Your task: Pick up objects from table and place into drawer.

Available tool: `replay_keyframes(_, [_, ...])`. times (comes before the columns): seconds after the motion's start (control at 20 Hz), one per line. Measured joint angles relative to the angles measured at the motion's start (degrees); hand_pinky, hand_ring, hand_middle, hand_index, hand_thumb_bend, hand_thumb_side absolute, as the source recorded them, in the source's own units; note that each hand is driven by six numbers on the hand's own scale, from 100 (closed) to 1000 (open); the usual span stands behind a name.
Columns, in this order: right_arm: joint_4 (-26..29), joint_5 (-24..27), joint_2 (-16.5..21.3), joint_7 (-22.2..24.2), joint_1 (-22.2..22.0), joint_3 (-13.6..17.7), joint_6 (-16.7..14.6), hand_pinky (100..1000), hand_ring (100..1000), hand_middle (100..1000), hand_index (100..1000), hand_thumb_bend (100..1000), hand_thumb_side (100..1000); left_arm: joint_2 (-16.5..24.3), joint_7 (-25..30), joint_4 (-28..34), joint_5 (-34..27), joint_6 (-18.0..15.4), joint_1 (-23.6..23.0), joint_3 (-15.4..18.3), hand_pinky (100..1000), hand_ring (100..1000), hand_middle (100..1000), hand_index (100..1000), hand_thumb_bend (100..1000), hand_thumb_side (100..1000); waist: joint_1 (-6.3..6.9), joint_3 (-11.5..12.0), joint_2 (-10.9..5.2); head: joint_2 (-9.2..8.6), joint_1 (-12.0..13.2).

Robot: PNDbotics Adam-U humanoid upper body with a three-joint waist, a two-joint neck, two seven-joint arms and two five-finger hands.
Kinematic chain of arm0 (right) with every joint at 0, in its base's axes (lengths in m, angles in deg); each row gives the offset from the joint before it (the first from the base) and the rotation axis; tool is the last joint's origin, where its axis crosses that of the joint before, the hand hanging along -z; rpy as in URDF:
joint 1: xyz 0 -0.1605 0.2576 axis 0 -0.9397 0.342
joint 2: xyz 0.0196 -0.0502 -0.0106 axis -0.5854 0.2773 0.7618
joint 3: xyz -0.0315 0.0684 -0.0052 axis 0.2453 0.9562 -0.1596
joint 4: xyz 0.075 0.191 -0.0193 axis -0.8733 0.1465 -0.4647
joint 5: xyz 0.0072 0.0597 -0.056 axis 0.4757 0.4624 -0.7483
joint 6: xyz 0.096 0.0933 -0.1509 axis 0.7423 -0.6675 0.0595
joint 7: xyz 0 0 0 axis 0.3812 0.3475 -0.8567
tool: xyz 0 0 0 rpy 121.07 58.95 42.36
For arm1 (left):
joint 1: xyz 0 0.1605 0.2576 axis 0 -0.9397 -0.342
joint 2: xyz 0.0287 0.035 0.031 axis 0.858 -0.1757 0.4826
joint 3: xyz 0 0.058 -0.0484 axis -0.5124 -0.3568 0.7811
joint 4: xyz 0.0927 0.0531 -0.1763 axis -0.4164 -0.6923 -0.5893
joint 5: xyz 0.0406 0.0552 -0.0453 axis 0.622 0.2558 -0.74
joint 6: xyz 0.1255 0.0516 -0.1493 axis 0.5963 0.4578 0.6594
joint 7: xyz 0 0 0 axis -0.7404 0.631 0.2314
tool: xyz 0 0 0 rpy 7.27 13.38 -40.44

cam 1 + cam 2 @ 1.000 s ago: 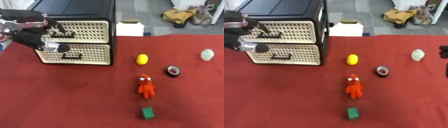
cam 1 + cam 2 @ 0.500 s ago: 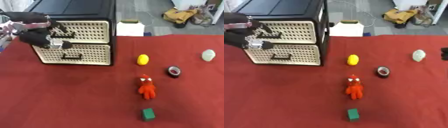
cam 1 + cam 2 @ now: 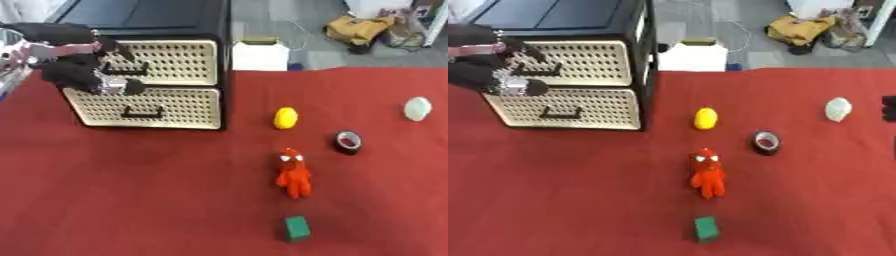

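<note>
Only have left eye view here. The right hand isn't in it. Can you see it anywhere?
Observer: Yes. The right eye view shows a black sliver of what looks like the right hand at the frame's right edge, level with the pale egg-shaped object.
Operator: Touching it?
Observer: No. A strip of bare red cloth shows between them.

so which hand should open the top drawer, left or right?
Left. The left hand is already at the top drawer, fingers curled by its handle. Only a dark sliver of the right hand shows, at the right eye view's right edge, far from the cabinet.
</note>
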Motion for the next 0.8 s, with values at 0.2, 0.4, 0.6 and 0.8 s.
replay_keyframes(0.2, [0.00,0.00,-0.01,0.00,0.39,0.00,0.00,677,706,492,757,361,707,-0.10,-0.34,-0.86,1.17,-0.16,0.06,0.13,100,100,100,925,533,1000,0.00,-0.10,0.28,-0.46,0.22])
replay_keyframes(0.4, [0.00,0.00,-0.02,-0.01,0.40,0.00,-0.02,677,706,492,756,361,707,-0.50,-0.81,-1.79,2.47,-0.23,0.10,0.40,100,100,100,921,534,1000,0.00,-0.32,0.40,-0.63,0.29])
replay_keyframes(0.6, [0.00,0.00,-0.03,-0.06,0.42,0.00,-0.06,677,706,491,756,361,707,-0.52,-1.06,-2.78,3.27,-0.32,0.17,0.73,100,100,100,915,531,1000,-0.01,-0.32,0.52,-0.90,0.30])
replay_keyframes(0.8, [0.00,0.00,-0.07,-0.07,0.47,0.00,-0.07,678,706,490,754,363,708,-0.75,-1.15,-3.60,3.88,-0.38,0.17,0.75,100,100,100,908,533,1000,-0.01,-0.36,0.64,-0.96,0.31])
